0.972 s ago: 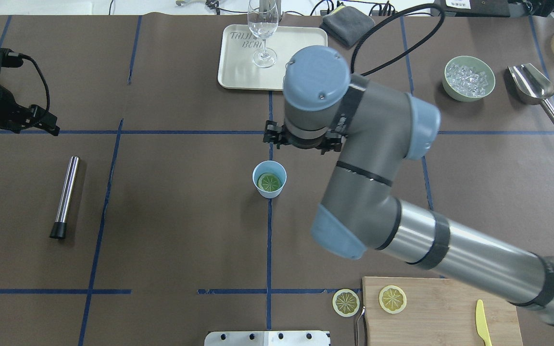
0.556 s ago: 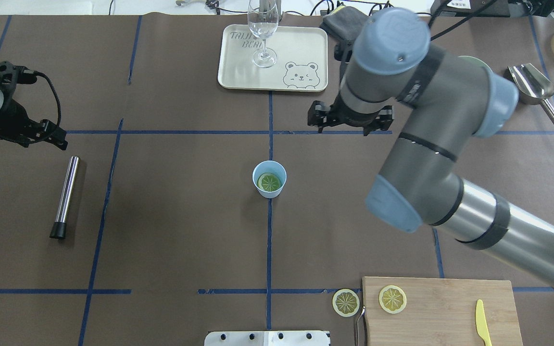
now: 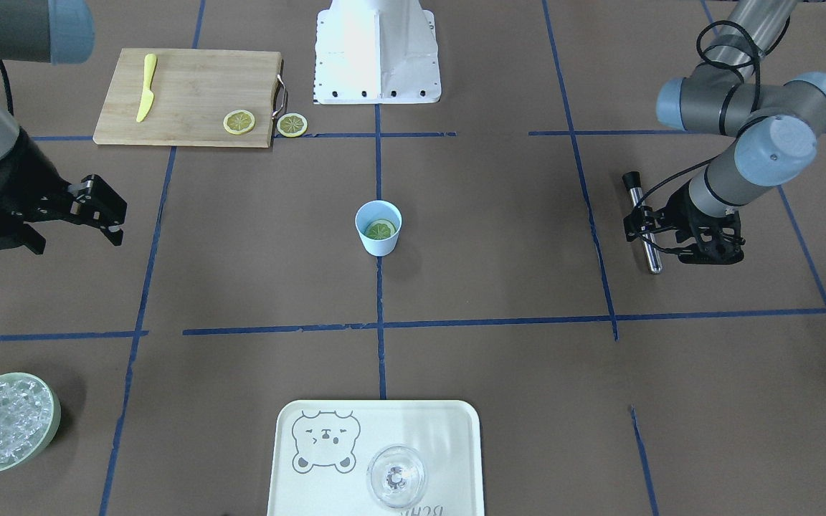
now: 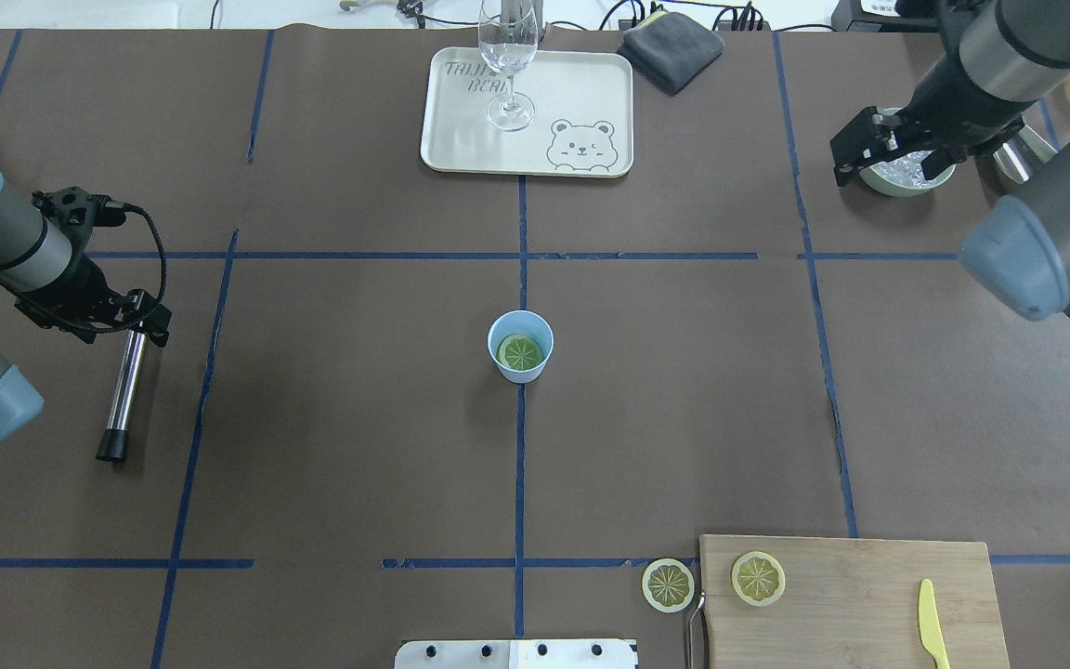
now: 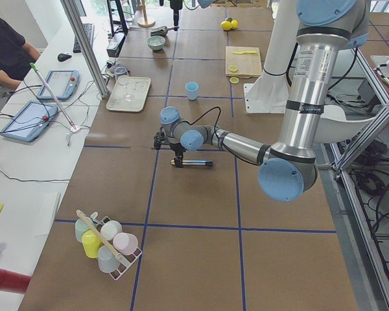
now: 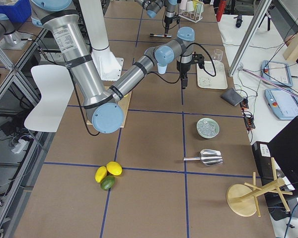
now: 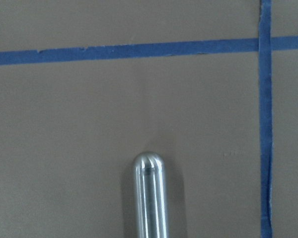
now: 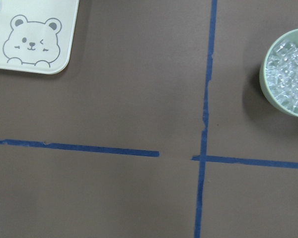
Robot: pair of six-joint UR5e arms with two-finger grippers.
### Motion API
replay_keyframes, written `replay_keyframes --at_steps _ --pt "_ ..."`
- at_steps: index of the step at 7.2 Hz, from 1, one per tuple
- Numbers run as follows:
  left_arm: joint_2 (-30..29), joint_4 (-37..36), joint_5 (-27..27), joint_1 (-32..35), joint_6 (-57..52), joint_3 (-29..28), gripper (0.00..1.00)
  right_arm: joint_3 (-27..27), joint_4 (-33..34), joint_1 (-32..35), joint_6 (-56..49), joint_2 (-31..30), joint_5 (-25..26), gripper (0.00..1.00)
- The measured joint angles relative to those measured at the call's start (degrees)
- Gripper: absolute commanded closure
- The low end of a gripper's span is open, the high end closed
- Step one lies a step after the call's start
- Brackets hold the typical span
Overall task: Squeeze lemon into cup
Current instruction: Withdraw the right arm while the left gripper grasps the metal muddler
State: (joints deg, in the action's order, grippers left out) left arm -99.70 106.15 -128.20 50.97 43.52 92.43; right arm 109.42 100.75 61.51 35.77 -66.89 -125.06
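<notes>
The light-blue cup (image 4: 536, 327) (image 3: 386, 244) stands upright at the middle of the table on a blue tape line. A lemon (image 4: 521, 352) (image 3: 380, 230) slice lies flat inside it. My right gripper (image 4: 888, 158) (image 3: 72, 229) hangs open and holds nothing, far to the right of the cup and short of the ice bowl. At the far left, my left gripper (image 4: 94, 316) (image 3: 682, 244) is open above the far end of a steel rod (image 4: 124, 386) (image 7: 150, 198). No fingers show in either wrist view.
A green bowl of ice (image 4: 906, 177) (image 8: 288, 74) and a metal scoop (image 4: 1018, 163) sit at the back right. A tray (image 4: 581, 84) with a wine glass (image 4: 509, 65) is at the back centre. A cutting board (image 4: 851, 604) holds a lemon slice (image 4: 758, 578) and a yellow knife (image 4: 932, 623).
The right arm swung from just behind the cup to the right, short of the ice bowl. The left gripper moved nearer and right, to above the steel rod's far end.
</notes>
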Motion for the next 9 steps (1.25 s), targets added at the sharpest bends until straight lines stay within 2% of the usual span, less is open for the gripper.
replay_keyframes --at_steps 3,4,6,7,8,9 --pt "-0.1 0.5 -0.1 -0.3 -0.2 -2.0 0.00 -0.1 -0.1 3.5 -4.6 -2.2 -2.5 0.00" --pt "-0.1 0.5 -0.1 -0.3 -0.3 -2.2 0.07 0.0 -0.1 3.8 -4.7 -2.3 -2.8 0.00" --pt "-0.2 0.5 -0.1 -0.3 -0.4 -2.3 0.61 0.2 -0.1 4.2 -4.8 -2.4 -3.0 0.00" --pt "-0.3 0.5 -0.1 -0.3 -0.5 -2.3 0.85 0.2 -0.1 4.4 -4.8 -2.4 -3.0 0.00" --pt "-0.4 0.3 -0.2 -0.3 -0.5 -2.3 1.00 0.2 -0.1 4.5 -4.8 -2.5 -3.0 0.00" --pt "-0.5 0.2 -0.2 -0.3 -0.4 -2.2 1.00 0.2 -0.1 4.5 -4.9 -2.5 -3.1 0.00"
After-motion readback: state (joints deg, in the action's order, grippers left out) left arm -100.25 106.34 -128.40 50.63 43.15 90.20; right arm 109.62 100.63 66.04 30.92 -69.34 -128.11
